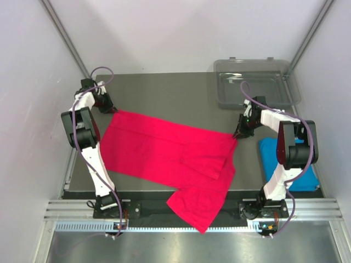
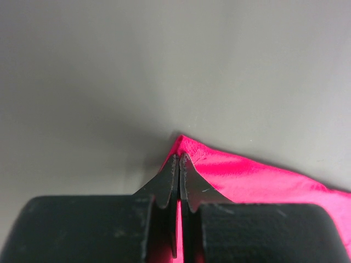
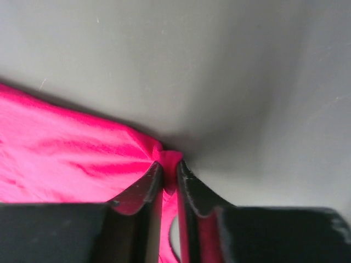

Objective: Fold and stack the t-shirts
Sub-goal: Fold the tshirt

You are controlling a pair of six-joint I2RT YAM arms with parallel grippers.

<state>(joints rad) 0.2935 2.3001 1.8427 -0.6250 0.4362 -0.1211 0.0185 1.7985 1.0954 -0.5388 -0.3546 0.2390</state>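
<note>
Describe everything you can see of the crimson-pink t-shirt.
The crimson-pink t-shirt is plain soft cloth, spread mostly flat and slanted across the dark table, wrinkled and doubled over near its right side. One part hangs over the table's near edge. The left gripper pinches its far left corner; the right gripper pinches its right edge.

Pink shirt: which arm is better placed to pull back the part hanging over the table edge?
Probably right: the right tool pinches the shirt corner nearest that part; the left tool holds the far-left corner.
</note>
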